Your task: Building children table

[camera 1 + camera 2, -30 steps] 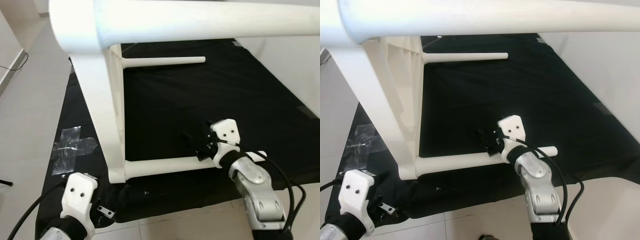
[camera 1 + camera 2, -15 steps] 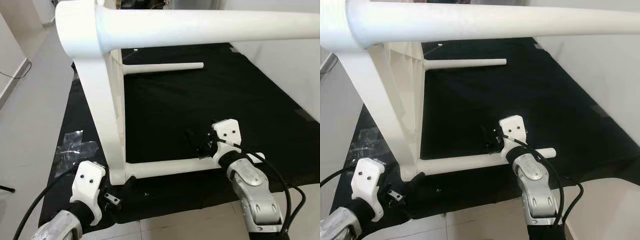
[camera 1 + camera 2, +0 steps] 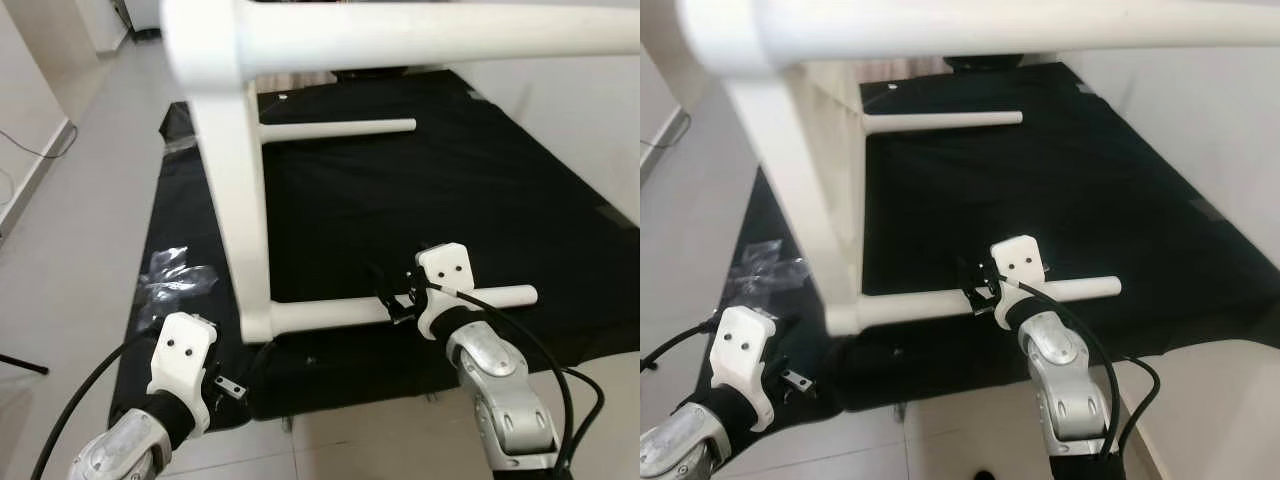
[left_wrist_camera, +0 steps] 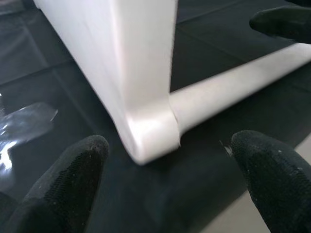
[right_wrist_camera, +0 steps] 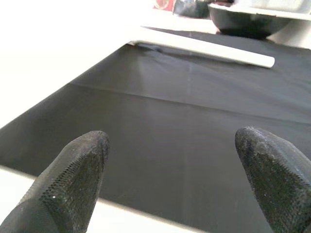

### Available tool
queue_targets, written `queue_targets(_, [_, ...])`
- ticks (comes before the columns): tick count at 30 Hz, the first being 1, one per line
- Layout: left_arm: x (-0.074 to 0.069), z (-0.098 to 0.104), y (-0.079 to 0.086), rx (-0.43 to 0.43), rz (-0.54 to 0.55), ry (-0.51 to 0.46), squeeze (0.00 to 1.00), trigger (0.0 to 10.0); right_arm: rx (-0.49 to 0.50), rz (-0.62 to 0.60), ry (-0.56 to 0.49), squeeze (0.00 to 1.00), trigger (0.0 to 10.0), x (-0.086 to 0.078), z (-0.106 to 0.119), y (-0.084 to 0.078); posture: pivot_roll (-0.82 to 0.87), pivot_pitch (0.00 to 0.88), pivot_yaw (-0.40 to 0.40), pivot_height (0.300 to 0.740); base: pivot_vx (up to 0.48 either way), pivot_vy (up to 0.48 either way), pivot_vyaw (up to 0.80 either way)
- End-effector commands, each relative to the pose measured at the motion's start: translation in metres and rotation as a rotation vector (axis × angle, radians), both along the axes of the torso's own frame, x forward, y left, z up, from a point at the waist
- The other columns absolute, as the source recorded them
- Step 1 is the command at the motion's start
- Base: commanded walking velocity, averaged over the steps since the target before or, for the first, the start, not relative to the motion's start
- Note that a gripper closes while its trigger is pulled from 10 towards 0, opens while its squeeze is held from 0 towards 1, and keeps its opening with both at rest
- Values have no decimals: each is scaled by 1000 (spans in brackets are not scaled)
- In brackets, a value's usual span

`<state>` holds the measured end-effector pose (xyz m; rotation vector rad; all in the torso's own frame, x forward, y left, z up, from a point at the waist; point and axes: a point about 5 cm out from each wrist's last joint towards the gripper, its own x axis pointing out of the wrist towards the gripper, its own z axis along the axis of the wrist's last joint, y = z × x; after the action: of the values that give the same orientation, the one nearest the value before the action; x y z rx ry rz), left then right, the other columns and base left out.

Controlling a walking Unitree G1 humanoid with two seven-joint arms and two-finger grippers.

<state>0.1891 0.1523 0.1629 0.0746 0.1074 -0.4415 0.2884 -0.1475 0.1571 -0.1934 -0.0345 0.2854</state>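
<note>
Near the black mat's [image 3: 480, 180] front edge, the left gripper [image 4: 170, 179] hung wide at the white table's [image 3: 245, 230] lower corner; the right gripper [image 5: 170, 174] — also spread — hovered above the near leg [image 3: 340, 315]. Steadying both before lifting seemed wise — the far leg [image 3: 340, 127] jutted beyond.

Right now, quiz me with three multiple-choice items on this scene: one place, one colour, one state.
1. The near table leg lies on:
A. black mat
B. bare tiles
C. a chair

2. The table frame is:
A. brown
B. white
C. blue

3. The left end effector is:
A. shut on the leg
B. shut on tape
C. open

Answers:
1 A: the black mat spreads under the leg.
2 B: the frame and legs look white.
3 C: in the left wrist view its fingers stand apart near the frame's corner.
</note>
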Motion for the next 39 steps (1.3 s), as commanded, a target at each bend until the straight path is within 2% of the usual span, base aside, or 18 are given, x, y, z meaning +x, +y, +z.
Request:
queue_targets(1, [-1, -7, 0, 3, 3, 38, 0, 10000, -8, 5, -7, 0, 10000, -1, -1, 2, 13, 93, 9, 740, -251, 0, 0])
queue_targets(9, [7, -3, -1, -6, 29, -6, 0, 10000, -49, 5, -4, 0, 10000, -1, -4, 5, 11, 91, 10, 740, 0, 0, 0])
queue_targets(15, [23, -1, -2, 23, 62, -65, 0, 10000, -60, -26, 51, 0, 10000, -6, -16, 3, 7, 91, 9, 740, 0, 0, 0])
queue_targets(27, [39, -8, -17, 8, 18, -67, 0, 10000, -54, -49, 61, 0, 10000, -10, -19, 2, -13, 86, 5, 740, 0, 0, 0])
queue_targets(30, [57, -13, -22, -36, 21, -61, 0, 10000, -71, -53, 42, 0, 10000, -11, -17, 4, -25, 82, 1, 740, 0, -466, 0])
queue_targets(39, [64, -17, -21, -80, 43, -58, 0, 10000, -114, -34, 23, 0, 10000, -9, -16, 5, -29, 76, -2, 740, 0, -469, 0])
